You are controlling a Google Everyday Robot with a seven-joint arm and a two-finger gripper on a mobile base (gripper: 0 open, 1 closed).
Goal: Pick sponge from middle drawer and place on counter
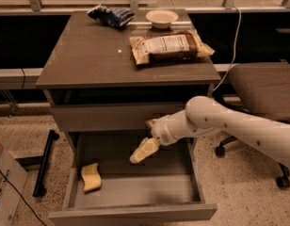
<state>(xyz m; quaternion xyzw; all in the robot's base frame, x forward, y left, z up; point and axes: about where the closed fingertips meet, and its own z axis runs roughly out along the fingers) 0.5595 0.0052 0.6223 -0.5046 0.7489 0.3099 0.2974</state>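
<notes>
Looking into the middle drawer [135,192], we find it pulled out, its grey floor open to view. It holds the sponge [91,177], which lies flat and slightly bent near the drawer's front left corner, close to the left wall. The drawer above it [112,116] is closed.

On the surface [88,55] a pale bowl [162,18] stands at the back edge, right of the middle; we cannot make out what is inside it. A dark blue packet [111,15] lies just left of the bowl, also at the back edge. A tan and brown snack bag [171,46] lies flat toward the right edge, near the bowl but not touching it.

The white arm [229,126] comes in from the right and is cut off by the frame's right edge. It hides the drawer's back right corner and part of its right wall. A cardboard box [6,187] at the lower left and a chair [267,88] at the right are only partly in frame.

The claw [142,141] hangs over the drawer's middle, toward its back edge. One yellowish finger [144,150] slants down and to the left; the tip of the other shows higher up, against the closed drawer's front. The two stand apart with nothing between them. The sponge lies to the left of the claw and nearer the drawer's front, well apart from it.
</notes>
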